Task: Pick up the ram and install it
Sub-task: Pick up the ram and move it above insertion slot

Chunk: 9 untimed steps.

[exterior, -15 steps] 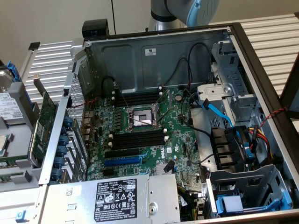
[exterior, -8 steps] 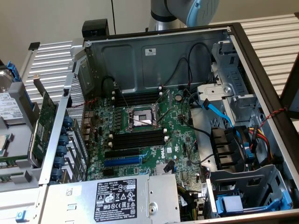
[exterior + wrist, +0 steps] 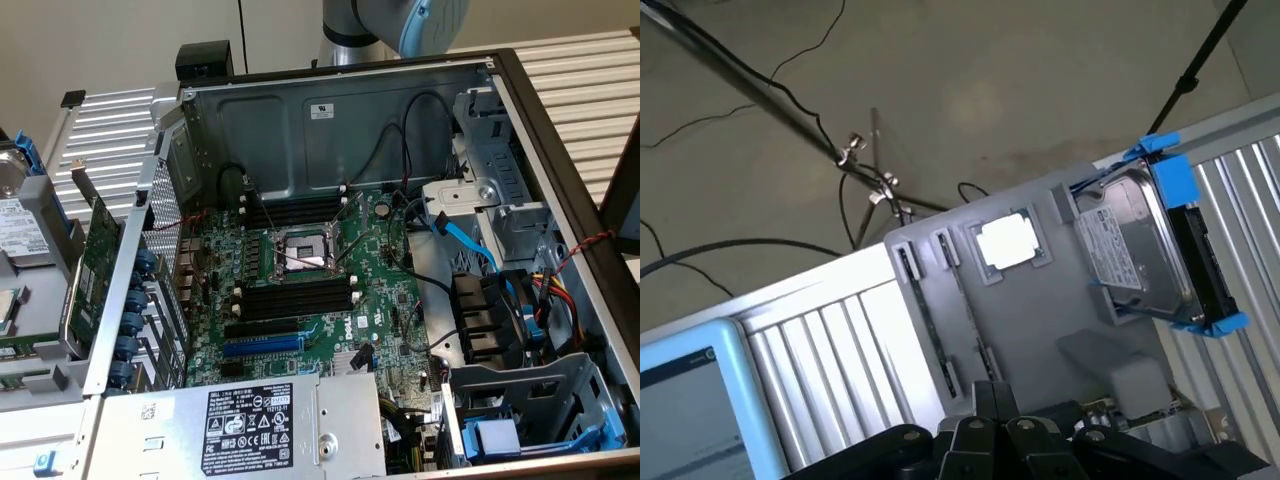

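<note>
In the wrist view, tool (image 3: 987,392) pressed together near the ram (image 3: 965,300); in the exterior view, the motherboard (image 3: 385,300)

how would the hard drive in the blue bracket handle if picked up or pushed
Likely stiff and heavy for its size: the hard drive looks like a metal block. Flat and boxy, it should slide rather than roll or tip. Its blue bracket may offer better grip than the smooth label.

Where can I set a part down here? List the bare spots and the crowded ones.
Bare: the ribbed table, both beyond the case's wall on the exterior view's right and between the hard drive and the case on its left. Crowded: the motherboard, and the cables and fan beside it.
</note>
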{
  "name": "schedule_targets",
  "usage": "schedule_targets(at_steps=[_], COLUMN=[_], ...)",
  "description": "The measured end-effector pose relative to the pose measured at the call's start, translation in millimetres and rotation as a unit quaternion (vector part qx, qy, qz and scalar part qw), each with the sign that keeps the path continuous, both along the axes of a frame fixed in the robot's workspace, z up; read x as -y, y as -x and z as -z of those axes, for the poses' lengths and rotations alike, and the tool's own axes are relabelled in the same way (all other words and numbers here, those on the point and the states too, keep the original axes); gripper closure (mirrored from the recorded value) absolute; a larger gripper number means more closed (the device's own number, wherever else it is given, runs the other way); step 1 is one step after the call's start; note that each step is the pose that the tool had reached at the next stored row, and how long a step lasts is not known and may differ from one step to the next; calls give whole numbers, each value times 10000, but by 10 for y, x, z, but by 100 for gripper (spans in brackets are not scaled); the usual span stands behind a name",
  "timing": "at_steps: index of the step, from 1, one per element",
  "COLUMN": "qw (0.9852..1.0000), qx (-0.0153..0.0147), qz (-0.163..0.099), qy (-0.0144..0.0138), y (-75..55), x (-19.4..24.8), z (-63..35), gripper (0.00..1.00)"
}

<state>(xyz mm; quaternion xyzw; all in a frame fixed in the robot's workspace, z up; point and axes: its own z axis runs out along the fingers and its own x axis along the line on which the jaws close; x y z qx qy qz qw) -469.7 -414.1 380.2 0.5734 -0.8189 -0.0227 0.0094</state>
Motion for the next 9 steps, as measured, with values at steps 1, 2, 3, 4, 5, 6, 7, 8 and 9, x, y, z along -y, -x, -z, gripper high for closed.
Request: schedule_targets(at_steps=[1, 2, 3, 4, 5, 6, 7, 8, 9], qw=[10000, 9999, 9997, 9994, 9992, 9990, 9988, 9985, 9982], qx=[0, 0, 0, 0, 0, 0, 0, -1, -1], qz=[-87, -172, -262, -334, -392, -446, -498, -550, -602], qy=[2, 3, 4, 5, 7, 10, 13, 15, 18], y=[0, 0, 0, 0, 0, 0, 0, 0, 0], x=[0, 0, 0, 0, 0, 0, 0, 0, 0], z=[1, 1, 2, 4, 7, 11, 15, 19, 23], gripper=[89, 89, 89, 89, 89, 89, 89, 89, 89])
